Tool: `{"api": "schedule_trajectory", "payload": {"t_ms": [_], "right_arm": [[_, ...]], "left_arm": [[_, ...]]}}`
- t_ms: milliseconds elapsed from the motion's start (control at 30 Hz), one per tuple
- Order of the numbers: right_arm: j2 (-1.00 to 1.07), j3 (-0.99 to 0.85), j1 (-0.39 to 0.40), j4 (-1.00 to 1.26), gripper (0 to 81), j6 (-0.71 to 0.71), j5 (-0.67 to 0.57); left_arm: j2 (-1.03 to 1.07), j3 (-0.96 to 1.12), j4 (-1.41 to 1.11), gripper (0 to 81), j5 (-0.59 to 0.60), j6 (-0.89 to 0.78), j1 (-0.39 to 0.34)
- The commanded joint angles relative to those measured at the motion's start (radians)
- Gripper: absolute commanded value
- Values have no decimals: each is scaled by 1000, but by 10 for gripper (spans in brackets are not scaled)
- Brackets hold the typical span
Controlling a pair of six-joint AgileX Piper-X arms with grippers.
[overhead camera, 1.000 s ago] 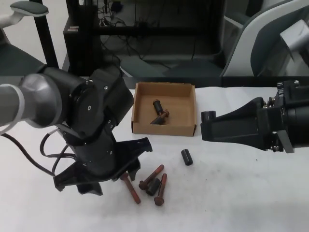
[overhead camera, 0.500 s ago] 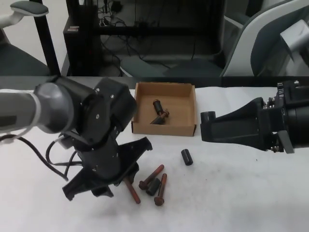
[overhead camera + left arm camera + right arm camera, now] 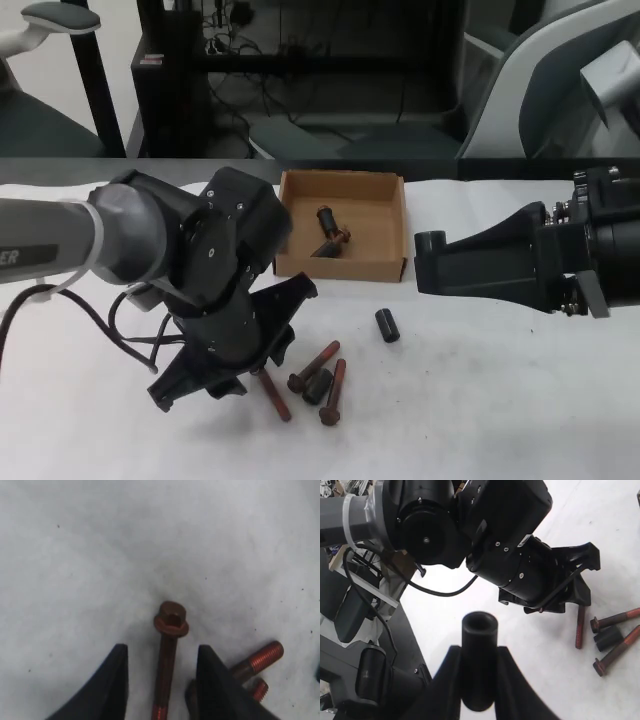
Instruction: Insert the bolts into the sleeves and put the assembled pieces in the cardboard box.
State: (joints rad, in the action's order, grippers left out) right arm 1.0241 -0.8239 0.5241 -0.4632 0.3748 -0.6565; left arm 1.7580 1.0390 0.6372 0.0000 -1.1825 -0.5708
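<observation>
Left arm has swung in over the loose bolts (image 3: 313, 365) during the last second. Left tool (image 3: 161, 652) is now low over the tabletop (image 3: 500, 400), spread wide and straddling one bolt (image 3: 170, 630): shank between the fingers, head poking out past the tips, no contact that I can tell. The pick looks lined up, and I'd say closing on the shank comes next. Right arm hasn't moved: right tool (image 3: 479, 655) is clamped on a sleeve (image 3: 480, 627), bore facing away from the tool, parked toward the right edge, presumably waiting for the insert. The straddled bolt lies near the front edge, leftmost of the three. The other two loose bolts and a second sleeve (image 3: 318, 386) sit just beside it. In the left wrist view their threaded ends are close to one finger, so closing could nudge or pinch them. A third sleeve (image 3: 387, 325) lies alone between the loose bolts and the box (image 3: 340, 267). Box is at the far edge, about midway, with what look like two assembled pieces (image 3: 330, 235) inside. My read: two done, three to go. The carry toward the right tool looks open apart from that lone sleeve.
</observation>
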Motion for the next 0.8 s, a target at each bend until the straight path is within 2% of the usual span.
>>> {"api": "schedule_trajectory", "payload": {"t_ms": [0, 500, 767], "right_arm": [[-11, -13, -4, 5, 4, 2, -15], [-11, -13, -4, 13, 4, 2, -15], [-11, -13, -4, 13, 4, 2, -15]], "left_arm": [[0, 5, 0, 440, -39, -7, 3], [0, 5, -5, 440, -63, -28, -13], [0, 5, -4, 440, -68, 42, -40]]}}
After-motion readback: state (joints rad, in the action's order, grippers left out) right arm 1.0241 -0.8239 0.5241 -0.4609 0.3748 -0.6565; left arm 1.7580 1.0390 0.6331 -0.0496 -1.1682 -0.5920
